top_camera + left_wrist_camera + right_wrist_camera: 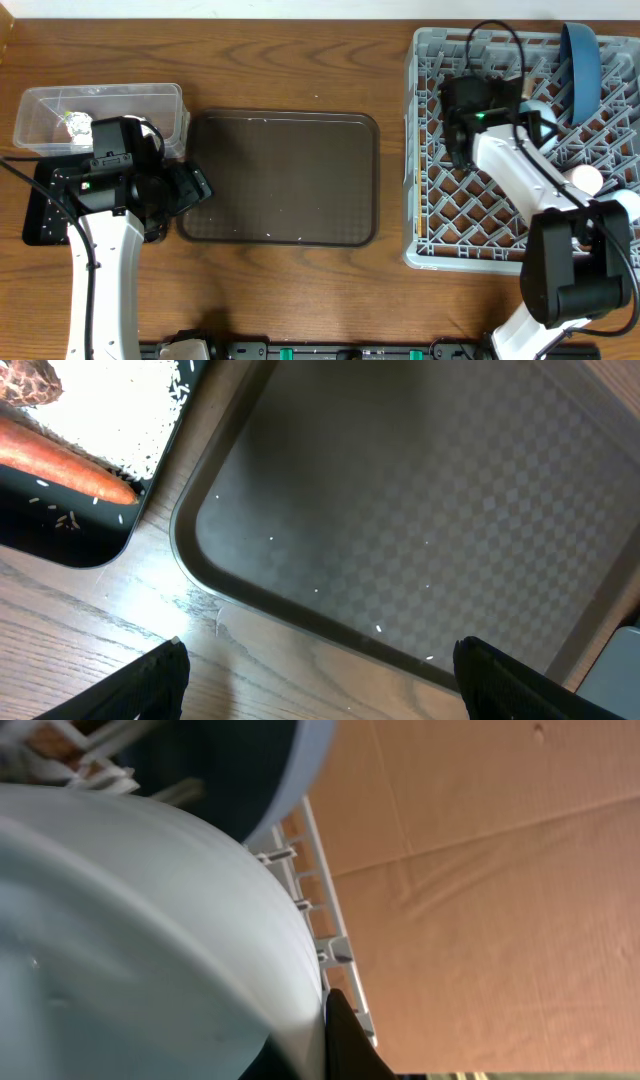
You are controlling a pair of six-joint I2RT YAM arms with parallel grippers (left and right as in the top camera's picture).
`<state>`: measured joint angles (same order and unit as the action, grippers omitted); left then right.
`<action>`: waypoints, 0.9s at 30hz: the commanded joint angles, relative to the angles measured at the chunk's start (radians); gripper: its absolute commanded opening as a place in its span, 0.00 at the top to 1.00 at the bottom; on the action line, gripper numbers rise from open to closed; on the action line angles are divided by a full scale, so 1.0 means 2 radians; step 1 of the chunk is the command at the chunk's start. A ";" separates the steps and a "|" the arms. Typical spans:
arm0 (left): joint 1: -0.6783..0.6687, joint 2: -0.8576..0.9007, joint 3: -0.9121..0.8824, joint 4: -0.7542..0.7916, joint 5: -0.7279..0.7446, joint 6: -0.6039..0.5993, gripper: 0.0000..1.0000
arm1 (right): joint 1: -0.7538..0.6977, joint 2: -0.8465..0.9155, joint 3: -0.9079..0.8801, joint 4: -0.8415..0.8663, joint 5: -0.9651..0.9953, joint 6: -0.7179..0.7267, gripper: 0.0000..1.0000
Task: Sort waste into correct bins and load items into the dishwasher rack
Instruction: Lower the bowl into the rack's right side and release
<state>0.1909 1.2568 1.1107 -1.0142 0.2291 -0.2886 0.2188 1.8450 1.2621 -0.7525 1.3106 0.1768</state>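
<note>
**A:** Dishwasher rack (470,225) first: you have it filling the table's three o'clock side, a rigid grey lattice that stays put.

**B:** What's in it?

**A:** The large blue plate (582,50) stands on edge at the rack's one o'clock corner. Just beside it, your right gripper (338,1035) has its fingers pressed together against the rim of the small light-blue bowl (130,940). You cannot tell whether the rim is pinched between them.

**B:** How will that bowl handle?

**A:** Probably light, stiff and slick, and likely breakable. Take it by the rim only and seat it gently between the pegs.

**B:** And the left side?

**A:** Your left gripper (320,685) hangs spread wide and empty by the nine o'clock edge of the brown serving tray (280,180). Further toward the table's nine o'clock, the black tray (60,540) holds the carrot (70,468) and rice grains (130,410).

**B:** Anything left to sort?

**A:** A few stray grains (271,540) dot the serving tray. They're tiny and light. Fingertips would likely scatter them, so tipping or sweeping looks wiser.
</note>
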 commanded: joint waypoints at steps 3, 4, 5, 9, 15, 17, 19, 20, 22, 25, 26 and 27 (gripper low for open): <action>0.002 0.003 -0.003 -0.001 -0.001 -0.004 0.15 | 0.012 0.024 -0.007 -0.040 -0.081 0.049 0.99; 0.002 0.003 -0.003 -0.001 -0.001 -0.007 0.15 | 0.013 0.024 -0.007 -0.045 -0.092 0.055 0.98; 0.002 0.003 -0.003 -0.001 -0.001 -0.009 0.15 | 0.014 0.024 -0.007 -0.051 -0.108 0.056 0.93; 0.002 0.003 -0.003 -0.001 -0.001 -0.009 0.15 | 0.019 0.024 -0.007 -0.079 -0.170 0.056 0.80; 0.002 0.003 -0.003 -0.001 -0.001 -0.010 0.15 | 0.019 0.024 -0.007 -0.112 -0.288 0.057 0.62; 0.002 0.003 -0.003 -0.001 -0.001 -0.010 0.15 | 0.019 0.023 -0.007 -0.125 -0.319 0.071 0.58; 0.002 0.003 -0.003 -0.001 -0.001 -0.010 0.15 | 0.019 0.022 -0.007 -0.137 -0.336 0.090 0.51; 0.002 0.003 -0.003 -0.001 -0.001 -0.010 0.15 | 0.019 0.019 -0.007 -0.144 -0.343 0.099 0.48; 0.002 0.003 -0.003 -0.001 -0.001 -0.010 0.15 | 0.019 0.012 -0.007 -0.152 -0.357 0.102 0.42; 0.002 0.003 -0.003 -0.001 -0.001 -0.010 0.15 | 0.019 -0.006 -0.007 -0.153 -0.374 0.102 0.28; 0.002 0.003 -0.003 -0.001 -0.001 -0.010 0.14 | 0.019 -0.016 -0.007 -0.153 -0.381 0.101 0.26; 0.002 0.003 -0.003 -0.001 -0.001 -0.010 0.15 | 0.019 -0.030 -0.007 -0.151 -0.389 0.094 0.22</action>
<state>0.1909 1.2568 1.1095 -1.0142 0.2291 -0.2958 0.2459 1.8091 1.2648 -1.0687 0.8387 0.3668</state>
